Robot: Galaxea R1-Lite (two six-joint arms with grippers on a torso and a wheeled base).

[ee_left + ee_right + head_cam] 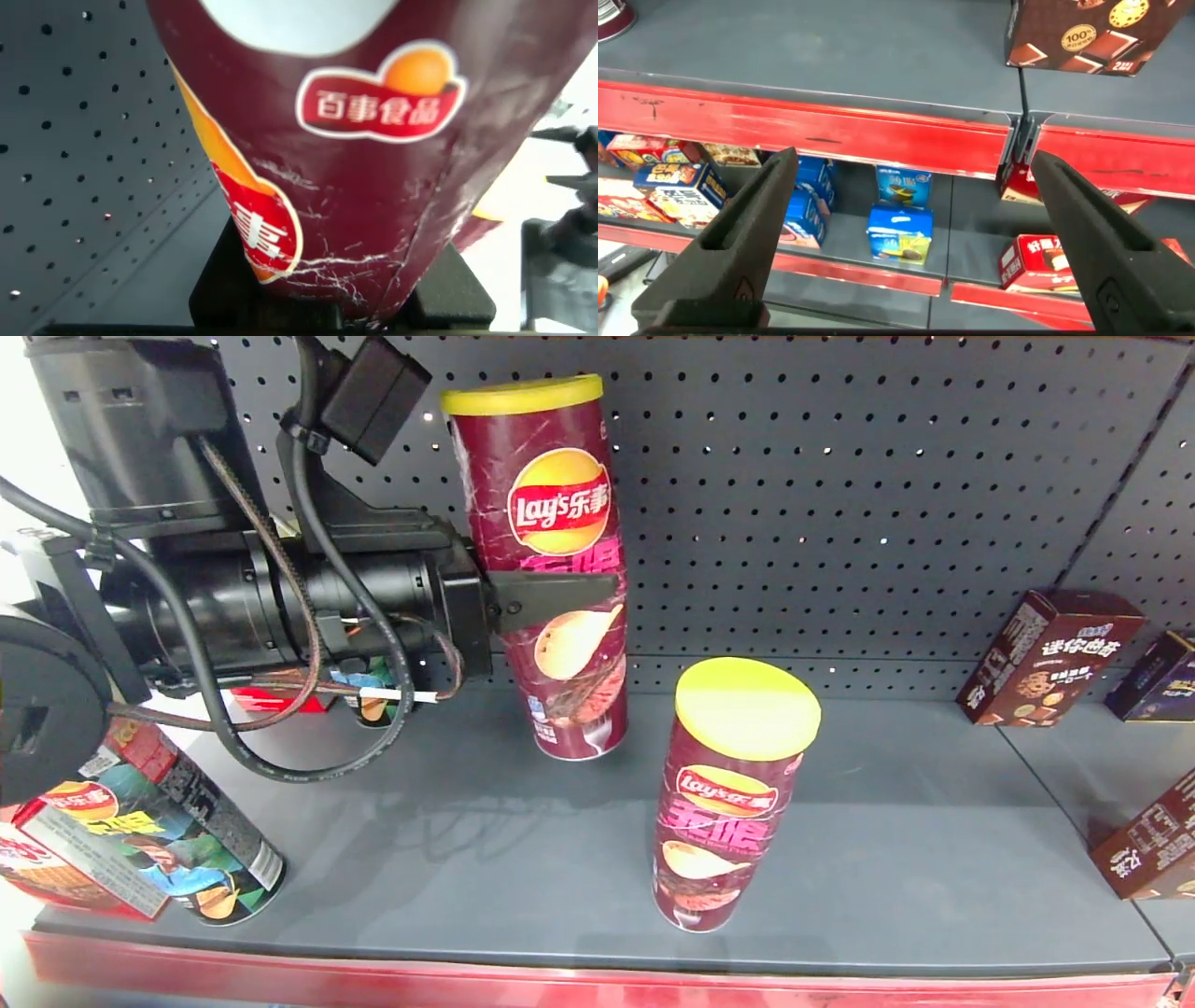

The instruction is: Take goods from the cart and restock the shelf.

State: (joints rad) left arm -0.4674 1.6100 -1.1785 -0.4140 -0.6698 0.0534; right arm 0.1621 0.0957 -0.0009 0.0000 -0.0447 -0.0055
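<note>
Risk first: you cannot tell from the head view whether the base of the held can (551,523) is seated on the shelf (467,859) or just above it. If you let go with the base off the deck or out of square, it will likely topple. The second can (728,803) stands upright nearby, toward the shelf front and to the right, so a fall that way could knock it over too. Second risk: in the left wrist view the held can (374,187) shows white crease lines in its skin just above the clamp, and more squeeze could dent it. Third: a finger pulled back along the wall may drag the can with it. Position: the left gripper (551,602) is clamped across the can's midsection, one finger over the front face and the other hidden behind. The can reads near upright, well clear of the pegboard (840,476) at the back of the shelf. The right gripper (915,157) has its fingers spread wide with nothing between them, below the red shelf edge and well apart from both cans.
</note>
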